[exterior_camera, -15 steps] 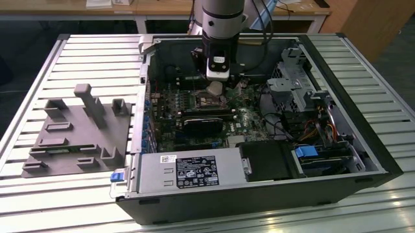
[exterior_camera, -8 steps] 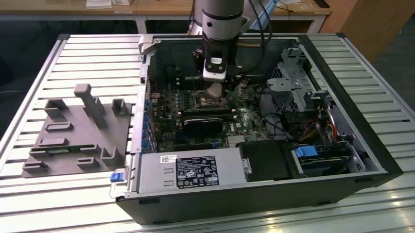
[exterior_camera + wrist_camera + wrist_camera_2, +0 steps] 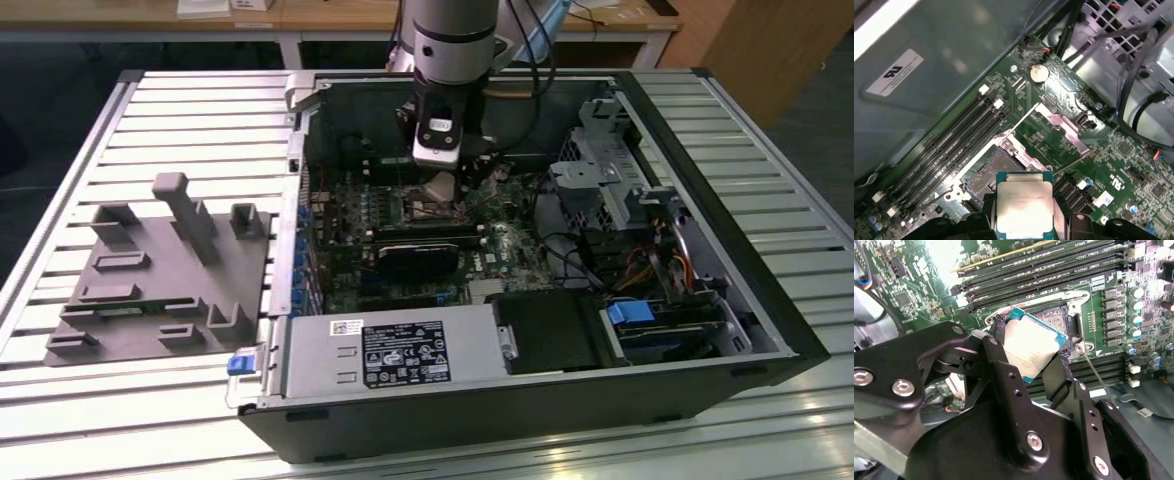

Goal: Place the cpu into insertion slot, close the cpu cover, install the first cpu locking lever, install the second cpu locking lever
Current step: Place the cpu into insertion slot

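Silver-grey cpu (image 3: 1025, 202), clenched in the gripper (image 3: 1025, 217), is hovering above the slot (image 3: 427, 207) at twelve o'clock in the exterior view, its placing likely needing squaring.

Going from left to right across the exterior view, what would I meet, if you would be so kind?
Grey fixture block → blue latch tab → gripper holding the cpu → metal drive cage.

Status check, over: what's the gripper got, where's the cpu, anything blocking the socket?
Copy: gripper shut on cpu. Held over insertion slot, not seated. Its cpu cover flipped back, nothing across the slot.
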